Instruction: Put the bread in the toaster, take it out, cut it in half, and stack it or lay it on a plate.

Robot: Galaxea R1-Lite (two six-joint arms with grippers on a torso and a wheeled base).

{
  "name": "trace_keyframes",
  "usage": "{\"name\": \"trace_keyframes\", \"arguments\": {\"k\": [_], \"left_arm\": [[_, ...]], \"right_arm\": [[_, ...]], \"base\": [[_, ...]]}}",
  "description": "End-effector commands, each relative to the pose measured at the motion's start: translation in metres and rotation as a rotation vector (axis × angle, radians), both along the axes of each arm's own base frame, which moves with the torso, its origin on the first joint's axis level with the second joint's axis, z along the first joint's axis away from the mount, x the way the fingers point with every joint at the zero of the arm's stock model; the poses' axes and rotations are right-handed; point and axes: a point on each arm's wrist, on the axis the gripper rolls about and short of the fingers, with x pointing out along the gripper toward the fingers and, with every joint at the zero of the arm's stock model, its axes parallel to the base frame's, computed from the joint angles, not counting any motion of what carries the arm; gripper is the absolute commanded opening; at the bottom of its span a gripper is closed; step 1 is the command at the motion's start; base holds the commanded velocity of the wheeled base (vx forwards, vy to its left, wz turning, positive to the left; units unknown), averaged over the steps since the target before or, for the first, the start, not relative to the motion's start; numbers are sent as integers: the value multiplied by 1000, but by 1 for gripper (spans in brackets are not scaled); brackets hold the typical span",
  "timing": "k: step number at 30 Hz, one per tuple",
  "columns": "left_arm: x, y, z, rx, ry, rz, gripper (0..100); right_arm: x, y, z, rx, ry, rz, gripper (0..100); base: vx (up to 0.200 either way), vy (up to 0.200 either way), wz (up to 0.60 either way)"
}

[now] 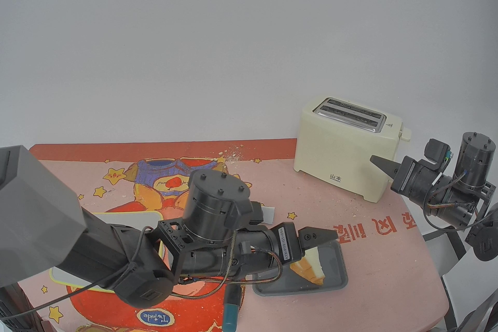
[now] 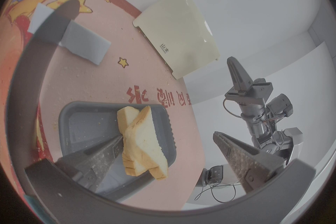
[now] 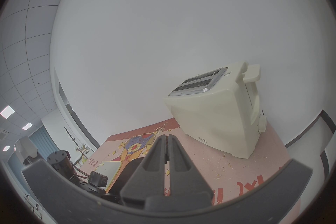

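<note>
Slices of bread [image 2: 143, 146] [image 1: 313, 268] lie overlapped at one end of a dark grey tray [image 2: 84, 123] [image 1: 340, 265] near the table's front. My left gripper [image 2: 168, 136] [image 1: 322, 238] hovers just above them, open. One finger [image 2: 105, 154] rests beside the bread and the other stands well apart. The cream toaster [image 1: 345, 149] [image 3: 217, 112] [image 2: 178, 32] stands at the back right with both slots empty. My right gripper [image 3: 167, 139] [image 1: 377, 162] is shut on nothing, held in the air just right of the toaster's front corner.
A cream board [image 1: 127, 219] lies on the cartoon-printed mat to the left, partly behind my left arm. A pale flat rectangle [image 2: 75, 37] [image 1: 268, 215] lies behind the tray, and a teal handle [image 1: 231, 308] pokes out at the front edge. Crumbs are scattered by the toaster. The table edge [image 1: 436, 265] runs close on the right.
</note>
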Motion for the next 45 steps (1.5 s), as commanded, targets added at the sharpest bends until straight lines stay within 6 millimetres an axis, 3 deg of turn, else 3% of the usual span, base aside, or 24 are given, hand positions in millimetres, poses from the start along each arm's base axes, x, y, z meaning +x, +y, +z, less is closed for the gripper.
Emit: {"name": "trace_keyframes", "arguments": {"k": [1, 14, 21, 28, 33, 37, 40, 45], "left_arm": [[-3, -1, 7, -12, -18, 1, 100], [-3, 1, 6, 30, -83, 44, 100], [-17, 16, 43, -55, -151, 47, 100], [-50, 61, 89, -163, -248, 74, 100], [-74, 127, 126, -271, -381, 214, 100], [-84, 166, 156, -353, -512, 344, 100], [-86, 172, 166, -371, -554, 345, 100], [-76, 178, 161, -324, -564, 339, 100]], "right_arm": [[0, 0, 0, 0, -1, 2, 0], [1, 0, 0, 0, 1, 0, 0], [2, 0, -2, -3, 6, 0, 0], [4, -1, -6, -9, 18, -9, 0], [4, 0, -6, -14, 21, -5, 0], [3, 1, -8, -17, 28, -2, 0], [3, 2, -9, -18, 31, 4, 0], [3, 2, -12, -22, 41, 6, 0]], "base": [[0, 0, 0], [0, 0, 0], [0, 0, 0], [0, 0, 0], [0, 0, 0], [0, 0, 0], [0, 0, 0], [0, 0, 0]]}}
